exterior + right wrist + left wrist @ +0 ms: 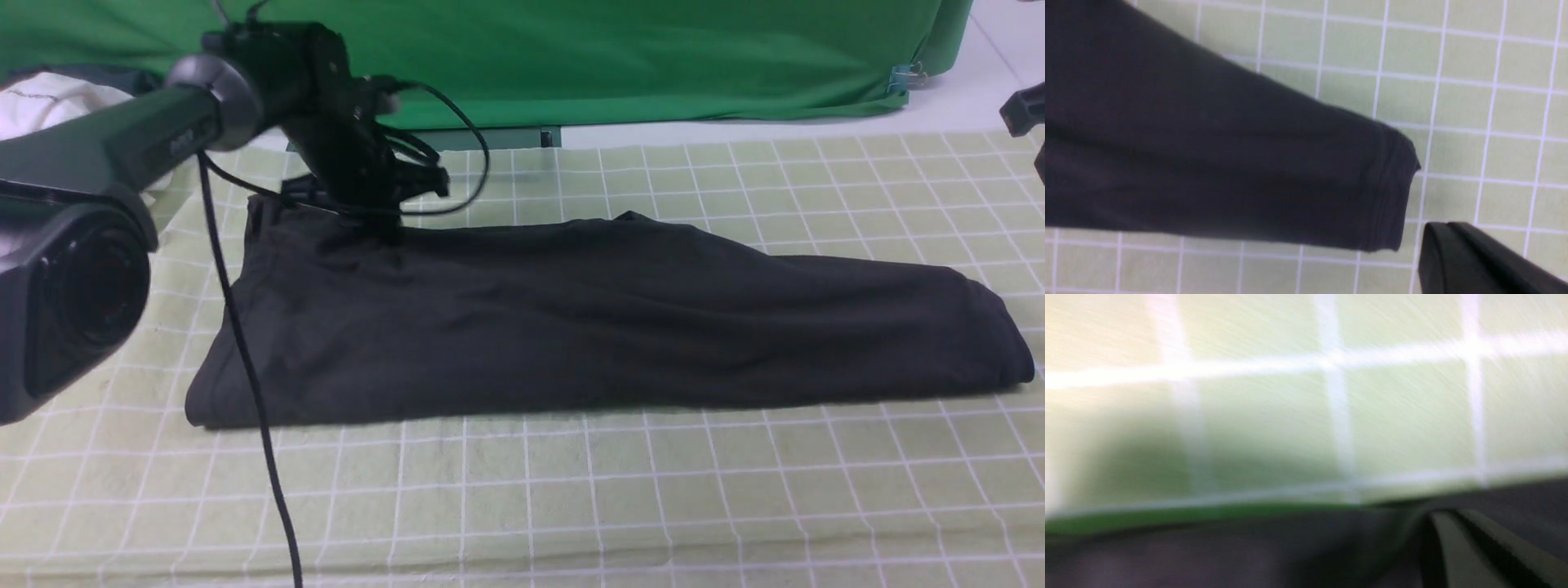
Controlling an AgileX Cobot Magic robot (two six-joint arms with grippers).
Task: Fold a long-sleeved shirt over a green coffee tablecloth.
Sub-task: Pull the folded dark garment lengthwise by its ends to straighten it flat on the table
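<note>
Obs.: the long-sleeved shirt lies flat on the gridded tablecloth, folded into one long black band. The left gripper is tipped down onto the band's far edge near its left end. Its fingers are clenched tight, tips in contact with the black fabric. Whether any cloth is pinched between them I cannot tell, as the left wrist view is blurred. From these fingers the rest of the shirt runs off to the right and toward the robot. A black cable hangs from the left arm across the shirt's left end. The right gripper has its fingers closed on nothing, above bare tablecloth. The shirt's cuffed end lies just beside them, not touching. Beyond the left fingers is a green backdrop fabric, and a white garment lies far off to their left.
</note>
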